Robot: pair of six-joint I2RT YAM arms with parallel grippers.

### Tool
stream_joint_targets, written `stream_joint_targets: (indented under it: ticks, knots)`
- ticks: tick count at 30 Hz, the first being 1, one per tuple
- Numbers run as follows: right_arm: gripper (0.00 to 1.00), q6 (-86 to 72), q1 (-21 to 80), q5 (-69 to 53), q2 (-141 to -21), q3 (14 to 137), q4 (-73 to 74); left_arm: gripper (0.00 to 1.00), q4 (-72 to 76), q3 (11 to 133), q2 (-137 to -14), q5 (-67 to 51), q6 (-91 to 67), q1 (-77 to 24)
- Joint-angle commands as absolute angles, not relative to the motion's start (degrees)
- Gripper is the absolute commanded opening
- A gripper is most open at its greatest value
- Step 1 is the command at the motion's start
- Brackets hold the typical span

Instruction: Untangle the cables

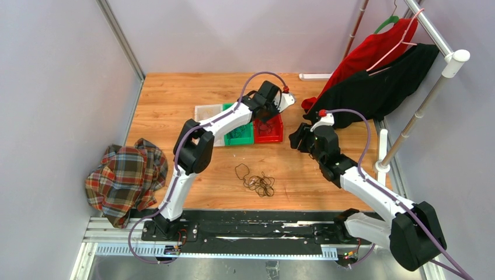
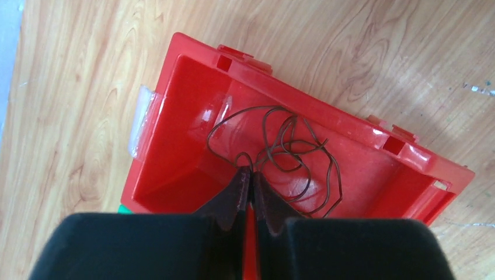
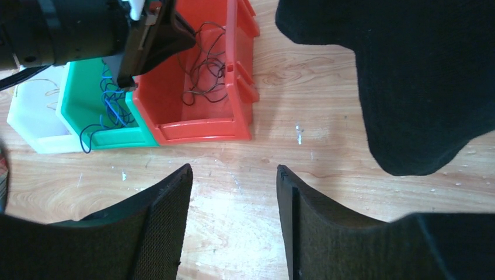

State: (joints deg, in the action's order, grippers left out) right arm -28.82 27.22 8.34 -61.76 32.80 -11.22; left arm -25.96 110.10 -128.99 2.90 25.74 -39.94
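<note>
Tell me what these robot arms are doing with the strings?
They are sorting tangled cables into bins. The left hand is shut on a dark cable, over the red bin where its loops lie. A blue cable sits in the green bin. A tangle of more cables lies on the table. The right hand is open and holds nothing.

White links, black joints on left arm [image 1: 225, 121] and right arm [image 1: 373, 195]; purple cables [image 1: 260, 74] arc behind the black-fingered left gripper [image 2: 252, 178], right gripper [image 3: 233, 181].
</note>
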Motion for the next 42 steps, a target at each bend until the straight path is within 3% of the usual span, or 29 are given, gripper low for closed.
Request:
stream_joint_targets:
  ticks: [1,4,7,12,14,19,22,29,33,42]
  knots:
    - [0.57,-29.65,25.47,4.47,-61.06,32.75,-10.68,0.23,-31.04,116.19,-130.74,0.27,26.05,-40.61]
    - [0.6,-29.71,25.02,0.87,-60.67,33.01,-10.17,0.48,-34.65,118.06,-128.91,-3.82,24.78,-40.35]
    - [0.59,-29.72,24.96,-0.88,-59.39,32.56,-9.77,0.55,-34.73,117.11,-125.47,-6.3,23.69,-40.34]
    - [0.59,-29.54,24.98,-1.63,-55.91,31.23,-8.7,0.83,-41.61,122.32,-122.46,-10.65,23.41,-39.42]
    - [0.59,-28.77,25.01,-2.87,-54.99,31.27,-8.17,0.88,-45.63,123.64,-120.48,-12.76,23.82,-38.64]
    - [0.6,-26.85,26.48,-7.87,-55.12,31.37,-5.26,0.93,-49.66,114.63,-109.8,-18.93,26.58,-36.21]
    - [0.6,-24.93,33.94,-6.11,-58.0,30.93,-5.36,0.99,-51.24,104.79,-102.16,-23.85,27.67,-34.6]
    - [0.6,-23.09,49.88,-1.69,-67.17,30.95,-7.72,0.98,-53.09,82.81,-89.88,-31.4,35.13,-31.91]
    - [0.58,-23.39,53.79,1.27,-72.51,31.75,-7.59,1.0,-53.09,76.8,-90.7,-31.84,40.29,-31.83]
    - [0.36,-25.17,55.47,5.6,-73.02,27.5,-8.35,0.87,-47.59,77.46,-103.77,-28.41,35.59,-31.82]
